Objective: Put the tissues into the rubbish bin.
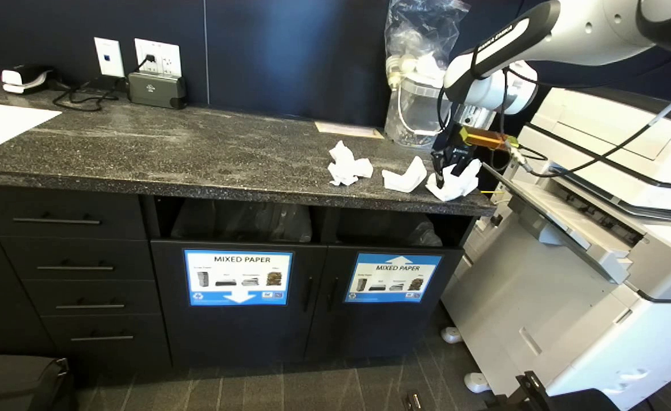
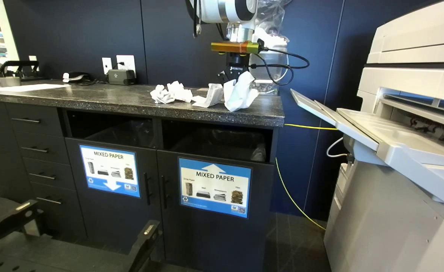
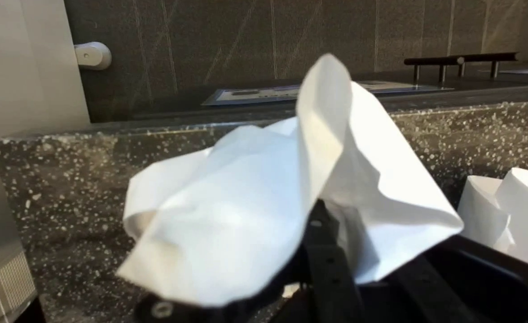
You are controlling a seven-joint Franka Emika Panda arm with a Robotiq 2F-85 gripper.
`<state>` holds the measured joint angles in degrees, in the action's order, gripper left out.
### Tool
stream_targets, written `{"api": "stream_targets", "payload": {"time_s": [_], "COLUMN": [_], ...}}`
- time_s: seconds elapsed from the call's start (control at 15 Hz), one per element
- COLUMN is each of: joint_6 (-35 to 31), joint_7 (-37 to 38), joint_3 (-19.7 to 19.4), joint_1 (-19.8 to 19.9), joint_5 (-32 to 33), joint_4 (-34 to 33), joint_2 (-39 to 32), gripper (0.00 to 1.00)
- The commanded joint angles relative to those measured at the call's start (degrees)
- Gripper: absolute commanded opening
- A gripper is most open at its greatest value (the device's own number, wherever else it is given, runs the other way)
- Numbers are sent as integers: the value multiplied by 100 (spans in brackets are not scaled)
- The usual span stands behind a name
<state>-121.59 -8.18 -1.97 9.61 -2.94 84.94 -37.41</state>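
Observation:
Crumpled white tissues lie in a row near the counter's front right: a left tissue [image 1: 347,166], a middle tissue [image 1: 405,176] and a right tissue [image 1: 458,184]. In an exterior view the left group shows as two lumps [image 2: 162,95]. My gripper [image 1: 448,171] points down at the right tissue. In the wrist view the right tissue [image 3: 237,197] wraps one black finger of my gripper [image 3: 322,233] and part of the other shows at the lower right. The bins stand below, behind cabinet slots with dark liners: a left liner [image 1: 284,221] and a right liner [image 1: 424,233].
The dark speckled counter [image 1: 227,148] ends just right of the tissues. A clear plastic bag [image 1: 421,34] over a clear bucket [image 1: 412,111] stands behind my gripper. A printer [image 1: 541,274] stands at the right, its tray [image 2: 331,113] jutting toward the counter. Cabinet doors carry MIXED PAPER signs [image 2: 214,187].

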Motion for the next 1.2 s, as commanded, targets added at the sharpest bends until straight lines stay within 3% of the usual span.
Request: {"api": "stream_targets", "payload": {"time_s": [0.0, 0.73, 1.13], "joint_6": [-732, -1955, -3378], "joint_7": [220, 793, 1400], "joint_3": [-136, -433, -398], "joint_1": [-175, -403, -659], "joint_5": [205, 926, 1337], "joint_4": [1388, 4731, 6465], "joint_2": [747, 2413, 2863], "gripper": [10, 10, 10]}}
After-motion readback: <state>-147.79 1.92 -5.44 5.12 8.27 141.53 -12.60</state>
